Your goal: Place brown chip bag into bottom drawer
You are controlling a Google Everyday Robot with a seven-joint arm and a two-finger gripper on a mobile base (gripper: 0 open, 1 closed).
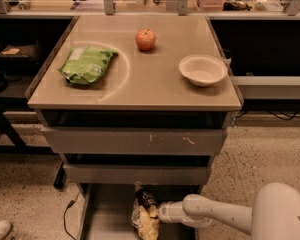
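The brown chip bag (144,210), dark brown with pale yellow ends, lies in the open bottom drawer (107,214) at floor level, under the two upper grey drawers. My gripper (159,213) is at the end of the white arm that reaches in from the lower right. It sits right against the bag's right side, low inside the drawer. Its tips are hidden behind the bag.
On the cabinet top are a green chip bag (86,64) at the left, a red apple (146,39) at the back middle and a white bowl (202,70) at the right. A cable (70,211) lies on the floor left of the drawer.
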